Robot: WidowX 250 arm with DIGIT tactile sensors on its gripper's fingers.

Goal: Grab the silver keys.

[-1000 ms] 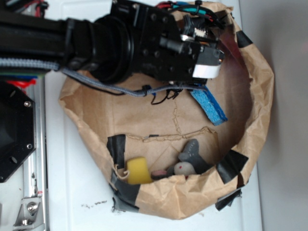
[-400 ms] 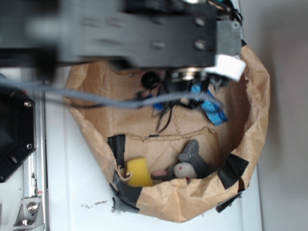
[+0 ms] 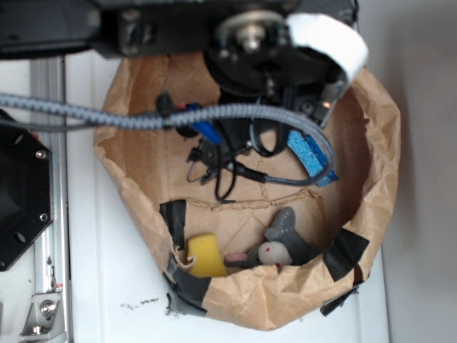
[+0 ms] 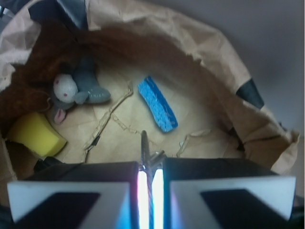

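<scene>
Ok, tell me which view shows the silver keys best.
The wrist view: the silver keys poke out as a metal sliver between the nearly closed jaws. In the exterior view the arm and cables hide them.

A black robot arm (image 3: pixel 178 28) fills the frame's top, above a brown paper bag (image 3: pixel 371 164) holding a blue sponge (image 3: pixel 308 153), yellow block (image 3: pixel 206 255) and grey plush toy (image 3: pixel 284 239).

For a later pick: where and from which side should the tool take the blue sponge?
Grip the blue sponge at its middle, across the narrow width, coming from straight above: it lies flat and apart from other things, a long thin slab with parallel long edges. The tool is shut on the silver keys.
</scene>
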